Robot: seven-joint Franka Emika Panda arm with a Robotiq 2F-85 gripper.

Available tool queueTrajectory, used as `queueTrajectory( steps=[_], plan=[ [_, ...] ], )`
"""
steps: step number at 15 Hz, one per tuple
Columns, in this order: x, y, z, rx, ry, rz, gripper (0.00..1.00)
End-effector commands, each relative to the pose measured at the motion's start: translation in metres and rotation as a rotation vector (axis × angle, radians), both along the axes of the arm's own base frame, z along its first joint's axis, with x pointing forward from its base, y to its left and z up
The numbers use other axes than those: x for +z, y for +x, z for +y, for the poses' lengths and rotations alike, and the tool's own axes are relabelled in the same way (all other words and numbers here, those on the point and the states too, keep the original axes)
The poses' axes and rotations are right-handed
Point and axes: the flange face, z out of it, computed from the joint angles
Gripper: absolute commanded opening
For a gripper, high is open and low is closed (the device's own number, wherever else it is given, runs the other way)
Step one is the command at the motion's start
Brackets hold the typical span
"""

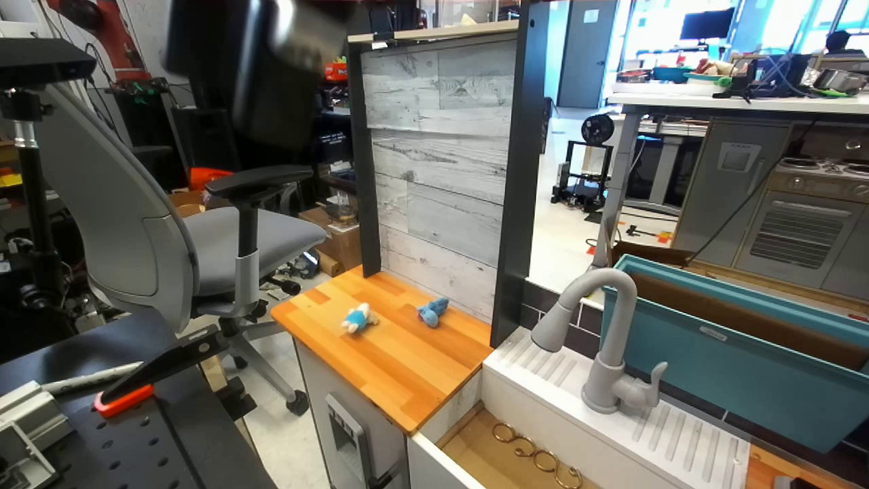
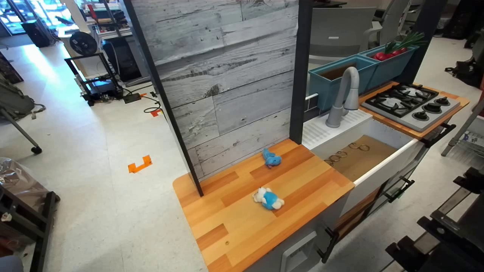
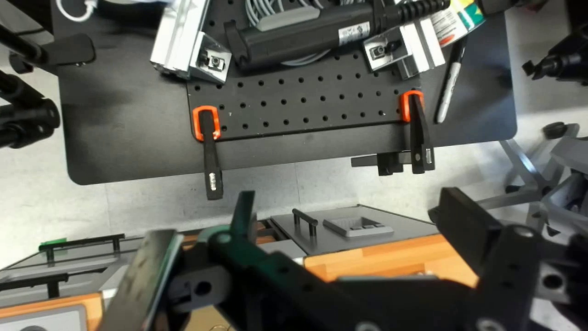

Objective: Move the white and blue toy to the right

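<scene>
The white and blue toy (image 1: 358, 318) lies on the wooden counter (image 1: 407, 380), nearer the front edge. It also shows in an exterior view (image 2: 269, 199). A similar-sized solid blue toy (image 1: 432, 312) lies apart from it, closer to the wall panel; it shows in an exterior view too (image 2: 271, 158). My gripper (image 3: 349, 197) is open, with nothing between its fingers. In an exterior view the gripper is a dark blurred shape (image 1: 265, 68), high and close to the camera. In the wrist view the counter (image 3: 367, 257) is partly hidden behind the gripper.
A grey wood-look panel (image 1: 441, 170) stands along the counter's back. A sink (image 2: 385, 164) with a grey faucet (image 1: 614, 333) adjoins the counter, metal rings inside it. Beyond are teal planters (image 1: 733, 367) and a stove (image 2: 412, 109). A black table (image 3: 298, 149) with clamps lies across a floor gap.
</scene>
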Motion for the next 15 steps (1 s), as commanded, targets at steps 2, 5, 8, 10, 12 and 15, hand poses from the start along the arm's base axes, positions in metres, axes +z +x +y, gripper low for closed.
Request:
queueTrajectory(
  steps=[2,5,8,10,12,15],
  plan=[
    [-0.088,0.046,0.07,-0.007,0.019,0.086,1.0],
    [-0.148,0.065,0.108,0.017,-0.016,0.104,1.0],
    [-0.19,0.091,0.126,0.046,-0.07,0.081,1.0],
    [-0.215,0.107,0.132,0.035,-0.087,0.085,1.0],
    [-0.235,0.122,0.142,0.029,-0.084,0.063,1.0],
    [-0.261,0.136,0.163,0.057,-0.052,0.039,1.0]
  ],
)
